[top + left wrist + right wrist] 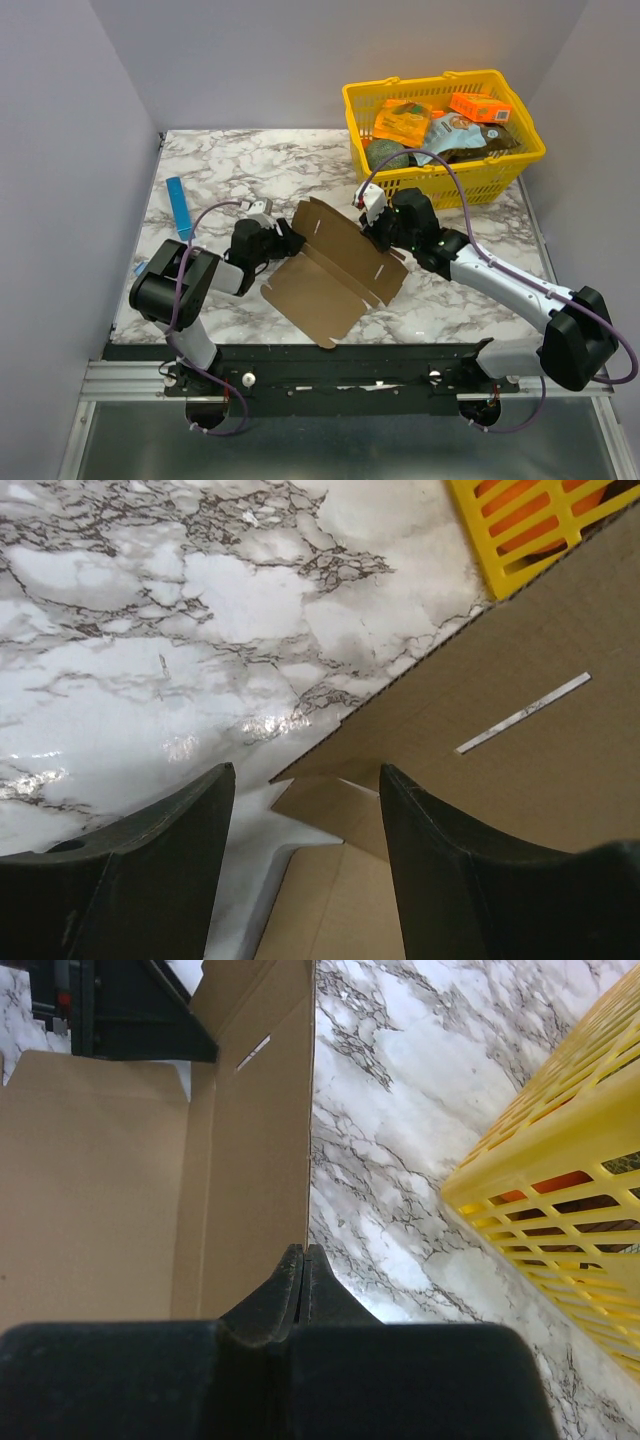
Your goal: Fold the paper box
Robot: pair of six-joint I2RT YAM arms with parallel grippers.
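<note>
The paper box [335, 268] is a brown die-cut cardboard sheet, partly unfolded, in the middle of the marble table. Its far panel is raised on edge. My right gripper [377, 232] is shut on the edge of that raised panel [262, 1140], which runs away from the fingertips [303, 1252]. My left gripper [287, 240] is open at the sheet's left edge, with a small flap [335, 805] and the sheet corner lying between its fingers [430, 840]. The raised panel with a white slit shows in the left wrist view [520, 730].
A yellow basket [444, 150] with orange packs and other goods stands at the back right, close behind the right gripper; it also shows in the right wrist view [560, 1220]. A thin blue strip [180, 208] lies at the left. Grey walls enclose the table.
</note>
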